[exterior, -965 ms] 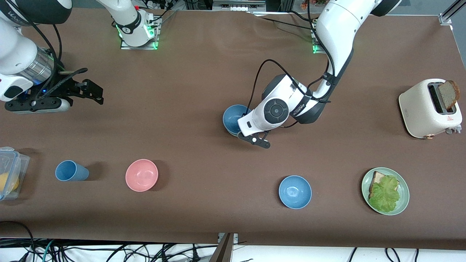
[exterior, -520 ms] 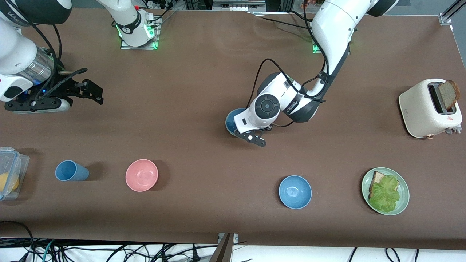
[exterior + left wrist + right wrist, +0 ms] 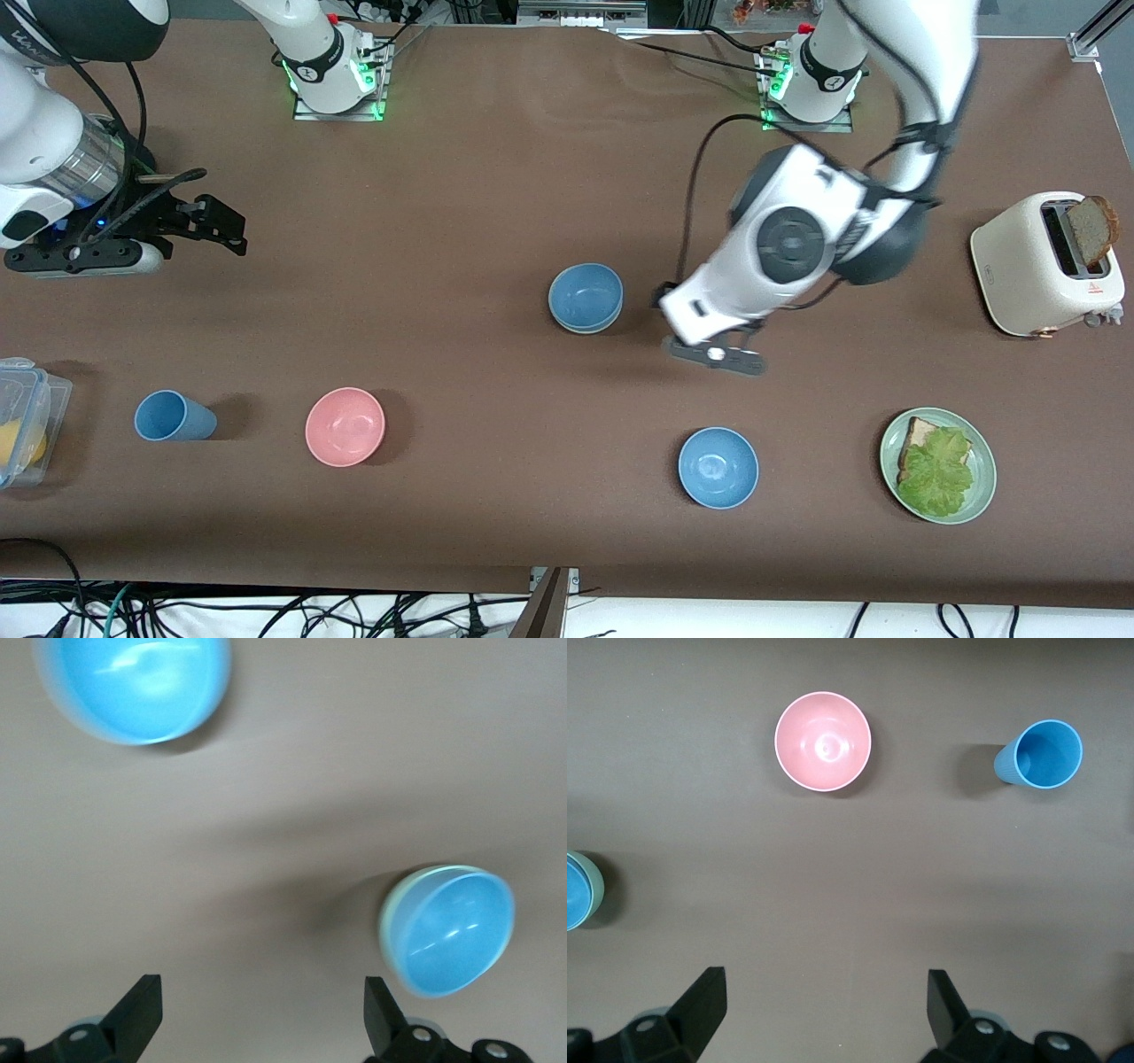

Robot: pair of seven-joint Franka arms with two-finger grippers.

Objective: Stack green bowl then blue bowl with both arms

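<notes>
The muted blue bowl (image 3: 585,296) sits nested in the pale green bowl (image 3: 578,330) at mid-table; only the green rim shows. The stack also shows in the left wrist view, blue bowl (image 3: 454,932) inside green rim (image 3: 387,928), and at the edge of the right wrist view (image 3: 578,891). My left gripper (image 3: 714,355) is open and empty over bare table beside the stack, toward the left arm's end; its fingers (image 3: 260,992) stand wide apart. My right gripper (image 3: 221,229) waits open and empty over the right arm's end (image 3: 824,981).
A glossier sky-blue bowl (image 3: 718,467) lies nearer the front camera, also in the left wrist view (image 3: 133,687). A pink bowl (image 3: 345,426) and blue cup (image 3: 173,416) stand toward the right arm's end. A green plate with food (image 3: 982,496) and a toaster (image 3: 1045,266) stand toward the left arm's end.
My left gripper has let go of the blue bowl, lifted and swung away toward the left arm's end. The blue bowl now rests uncovered in the green bowl. The right arm has not moved.
</notes>
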